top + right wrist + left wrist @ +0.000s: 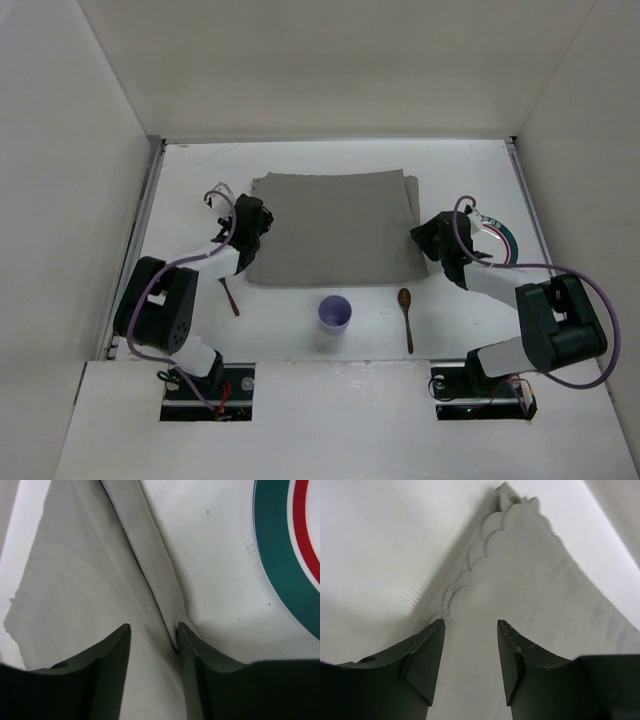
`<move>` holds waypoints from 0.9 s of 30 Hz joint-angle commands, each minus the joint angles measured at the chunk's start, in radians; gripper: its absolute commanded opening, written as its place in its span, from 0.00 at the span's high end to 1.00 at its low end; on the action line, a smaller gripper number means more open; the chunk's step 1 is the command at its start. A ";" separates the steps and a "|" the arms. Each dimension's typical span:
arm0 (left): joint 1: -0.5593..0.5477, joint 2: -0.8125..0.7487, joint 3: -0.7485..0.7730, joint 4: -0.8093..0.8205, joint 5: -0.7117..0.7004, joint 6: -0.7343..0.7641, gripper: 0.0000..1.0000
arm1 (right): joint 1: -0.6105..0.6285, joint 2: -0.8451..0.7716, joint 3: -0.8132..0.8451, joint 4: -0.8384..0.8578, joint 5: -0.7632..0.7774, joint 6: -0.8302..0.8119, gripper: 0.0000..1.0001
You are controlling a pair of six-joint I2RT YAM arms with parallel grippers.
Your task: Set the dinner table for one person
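Step in hand: leaving the grey mat [330, 228] flat at the centre of the tabletop [190, 180]. Lift both claws straight up, without sideways drag. Left claw [470, 625], at the mat's 9 o'clock edge — spread above the cloth, gripping nothing. Right claw [154, 626], at 3 o'clock — spread astride the mat's edge, pinching nothing.

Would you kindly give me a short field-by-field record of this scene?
table: white
mat: grey, flat, mid-table
left gripper: open, over mat's left edge
right gripper: open, over mat's right edge
cup: purple, upright, on the near side of the mat
spoon: wooden, right of cup
plate: teal and red rim, right of mat, partly hidden by right arm
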 commanded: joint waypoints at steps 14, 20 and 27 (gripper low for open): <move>-0.426 -0.607 -0.417 0.275 -0.253 0.159 0.83 | -0.014 -0.519 -0.136 -0.239 0.312 0.042 0.36; -0.449 -0.717 -0.480 0.286 -0.256 0.222 0.90 | -0.209 -0.718 -0.196 -0.446 0.339 0.060 0.91; -0.471 -0.794 -0.504 0.298 -0.320 0.280 0.86 | -0.462 -0.778 -0.276 -0.496 0.270 0.030 0.49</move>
